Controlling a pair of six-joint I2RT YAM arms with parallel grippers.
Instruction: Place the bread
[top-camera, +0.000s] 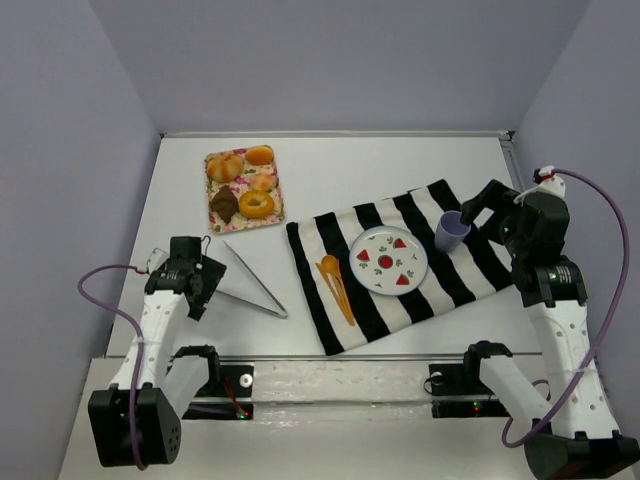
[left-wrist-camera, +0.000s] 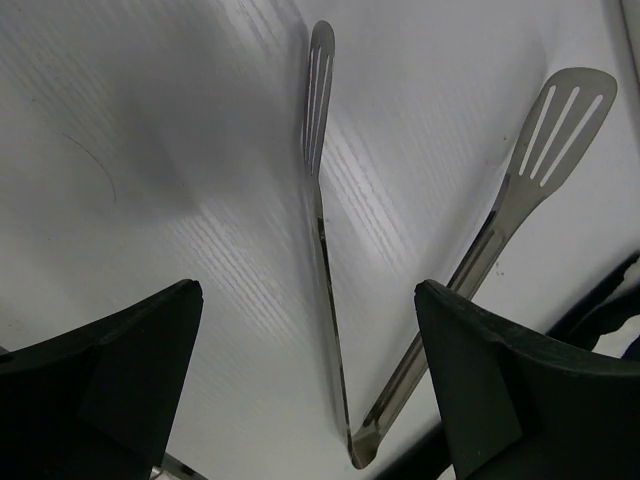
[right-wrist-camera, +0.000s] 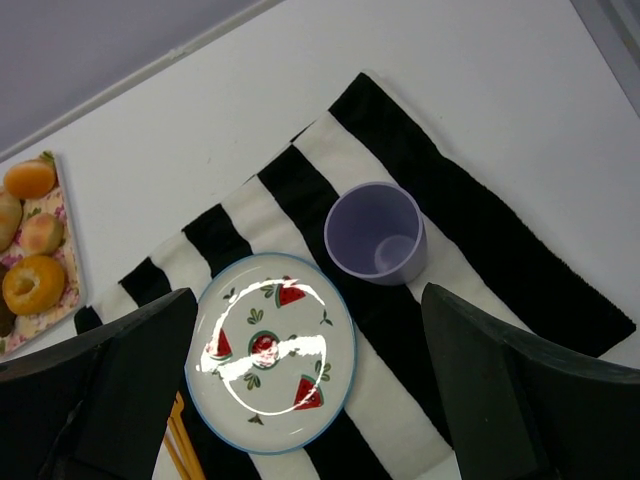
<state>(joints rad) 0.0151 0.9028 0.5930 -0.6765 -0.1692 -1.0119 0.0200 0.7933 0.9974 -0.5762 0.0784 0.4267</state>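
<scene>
The small golden-orange glazed ring of bread, dark at its centre hole, lies on the floral rectangular tray at the far left, among a dark brown piece and round buns. It looks light and soft with a slick crust (probably easy to dent), so a gentle pinch across its outer sides seems best. Long steel slotted tongs lie under the left gripper, whose jaws are wide and empty. The right gripper, just as wide, hangs near the purple cup.
</scene>
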